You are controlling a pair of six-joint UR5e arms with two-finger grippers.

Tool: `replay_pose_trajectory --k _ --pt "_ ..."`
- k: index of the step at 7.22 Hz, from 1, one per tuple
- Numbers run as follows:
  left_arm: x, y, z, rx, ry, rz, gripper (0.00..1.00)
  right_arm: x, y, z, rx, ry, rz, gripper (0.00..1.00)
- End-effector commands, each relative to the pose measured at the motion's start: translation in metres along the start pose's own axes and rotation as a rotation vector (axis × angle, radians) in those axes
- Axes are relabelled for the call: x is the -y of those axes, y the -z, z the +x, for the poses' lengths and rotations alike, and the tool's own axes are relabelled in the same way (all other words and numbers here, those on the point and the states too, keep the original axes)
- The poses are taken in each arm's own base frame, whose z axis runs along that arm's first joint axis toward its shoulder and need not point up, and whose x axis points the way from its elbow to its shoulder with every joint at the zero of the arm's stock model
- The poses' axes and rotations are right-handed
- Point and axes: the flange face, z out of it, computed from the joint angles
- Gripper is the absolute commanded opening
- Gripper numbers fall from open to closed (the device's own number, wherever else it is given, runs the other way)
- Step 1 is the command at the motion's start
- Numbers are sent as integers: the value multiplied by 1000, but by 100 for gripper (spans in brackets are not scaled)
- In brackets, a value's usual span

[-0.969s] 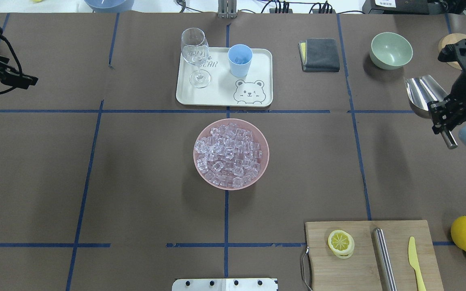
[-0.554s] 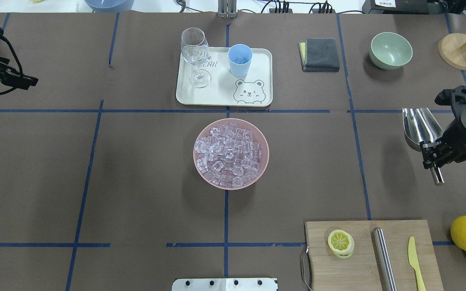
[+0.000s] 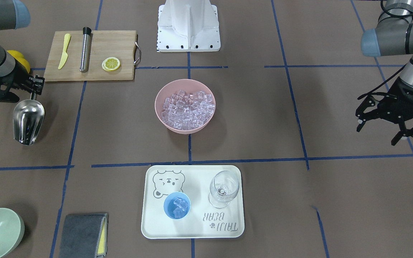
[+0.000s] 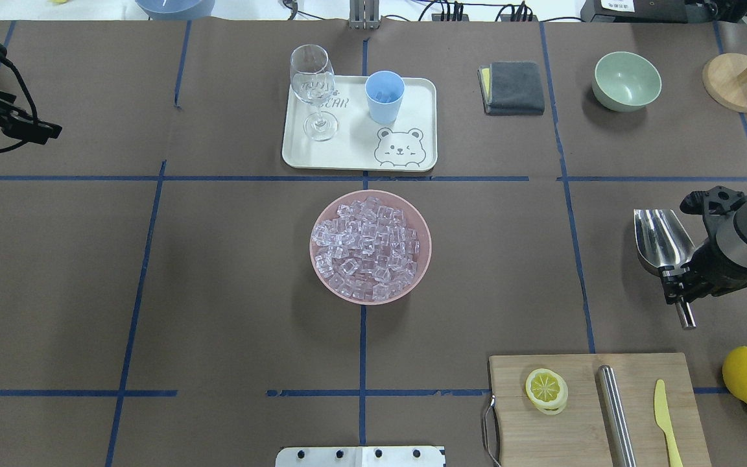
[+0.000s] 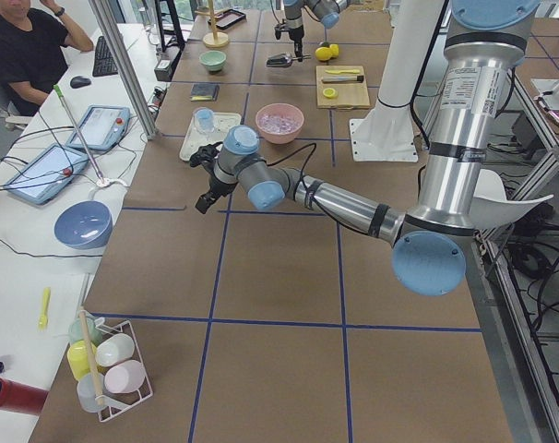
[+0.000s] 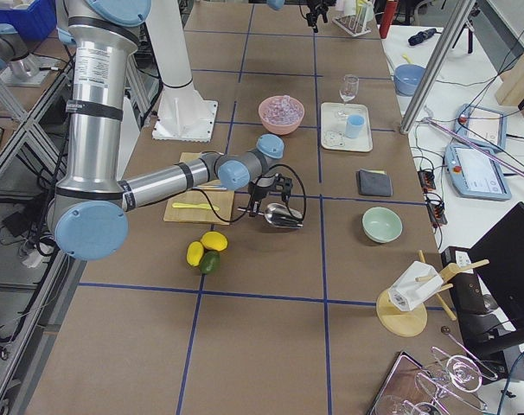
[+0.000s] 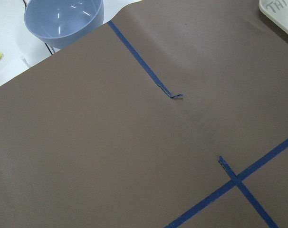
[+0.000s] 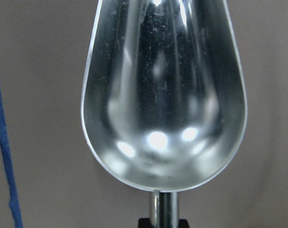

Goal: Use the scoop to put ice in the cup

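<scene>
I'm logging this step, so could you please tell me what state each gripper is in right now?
Left gripper: open, holding nothing.
Right gripper: closed on the handle of the scoop, which is empty.

**Materials / finish**

Scoop: polished steel, mirror-glossy, with faint speckling in the trough. Ice: clear and glassy, in a pink bowl of smooth plastic. Past the bowl, away from the robot: cup of light-blue plastic, cream matt tray, clear wine glass, grey napped cloth. Robot side of the bowl: wooden board. Table cover: matt brown paper.
</scene>
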Motion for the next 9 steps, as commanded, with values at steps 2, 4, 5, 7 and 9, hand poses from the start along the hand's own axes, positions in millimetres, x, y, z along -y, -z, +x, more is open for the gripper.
replay_pose_trajectory --k 2,4,5,7,9 --pt "0 -1 0 0 1 -1 100 4 -13 -17 4 23 -25 33" --pt "-1 1 0 -2 0 -2 100 5 -4 -25 22 33 -13 100" --pt "0 3 0 -1 -1 2 100 1 8 -32 40 48 3 100" --pt "1 -4 -2 12 33 -66 100 -1 72 -33 104 46 106 100" --pt "-7 2 -27 26 117 -149 100 35 130 38 104 74 239 100"
